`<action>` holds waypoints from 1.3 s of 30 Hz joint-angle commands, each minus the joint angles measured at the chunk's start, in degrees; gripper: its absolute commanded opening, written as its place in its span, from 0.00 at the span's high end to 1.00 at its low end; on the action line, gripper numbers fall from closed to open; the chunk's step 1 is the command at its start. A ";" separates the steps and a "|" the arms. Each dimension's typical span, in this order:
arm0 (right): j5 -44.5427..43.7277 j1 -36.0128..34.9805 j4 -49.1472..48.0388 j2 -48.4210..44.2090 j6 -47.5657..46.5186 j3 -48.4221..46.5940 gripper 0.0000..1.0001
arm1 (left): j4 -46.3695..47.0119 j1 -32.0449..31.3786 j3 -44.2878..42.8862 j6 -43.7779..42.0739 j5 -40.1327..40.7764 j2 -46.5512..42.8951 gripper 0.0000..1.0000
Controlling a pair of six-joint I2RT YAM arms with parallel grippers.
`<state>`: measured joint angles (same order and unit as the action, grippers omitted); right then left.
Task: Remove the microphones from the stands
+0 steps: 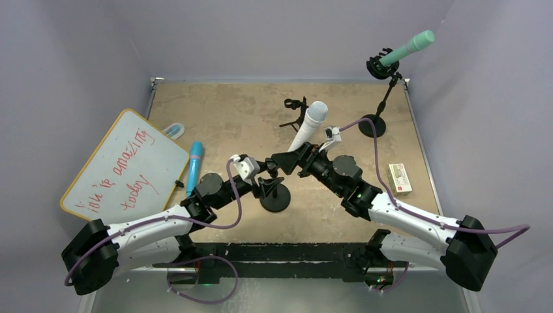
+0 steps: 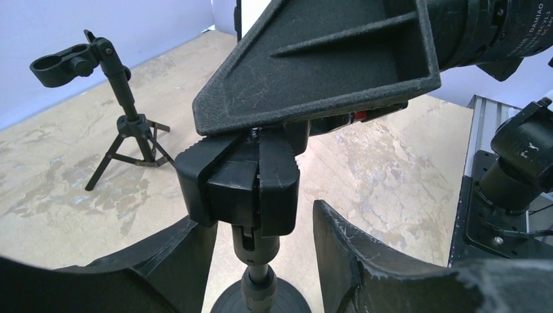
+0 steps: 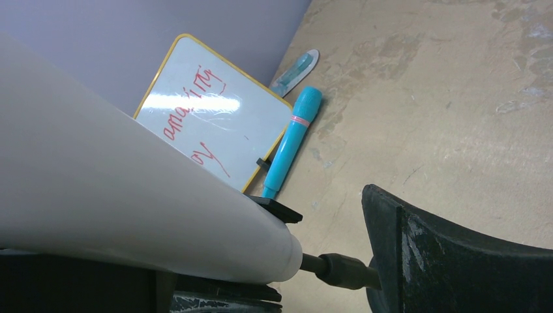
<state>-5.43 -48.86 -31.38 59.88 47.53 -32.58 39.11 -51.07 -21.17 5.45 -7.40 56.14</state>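
White microphone (image 1: 308,127) is mid-desk (image 1: 228,111), tilted, head toward the far right. Its lower end sits at the clip (image 2: 241,189) of the stand (image 1: 274,197), hidden under the right claw (image 1: 295,158), so can't tell if it's seated. Right claw is apart: its visible finger (image 3: 450,261) is off the mic body, with a gap showing. Left claw (image 2: 257,244) is spread, fingers either side of the stand post just below the clip, not touching. Whiteboard (image 1: 124,166) and blue microphone (image 1: 194,167) lie to the left.
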 commanded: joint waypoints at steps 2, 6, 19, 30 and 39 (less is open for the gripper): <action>0.06 -0.45 11.03 1.47 -3.41 1.20 0.01 | 4.38 -0.13 0.60 0.64 1.76 -1.25 0.51; -0.21 -0.45 11.08 1.38 -3.41 1.37 0.01 | 3.60 -0.09 0.53 0.36 2.93 -0.34 0.73; 1.31 -0.45 7.55 6.20 -2.96 4.28 0.01 | 1.64 -0.09 3.29 1.56 3.65 3.10 1.00; 2.44 -0.45 5.01 10.57 -2.40 4.85 0.02 | 7.91 -0.13 7.04 4.13 3.87 7.49 1.00; 2.46 -0.45 8.41 8.11 -3.16 1.57 0.01 | 3.58 -0.08 5.26 4.45 3.99 5.73 0.60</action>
<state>-4.56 -48.77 -36.93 66.94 48.62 -30.55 47.83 -51.03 -15.42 8.40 -2.35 62.24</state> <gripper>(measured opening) 0.985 0.351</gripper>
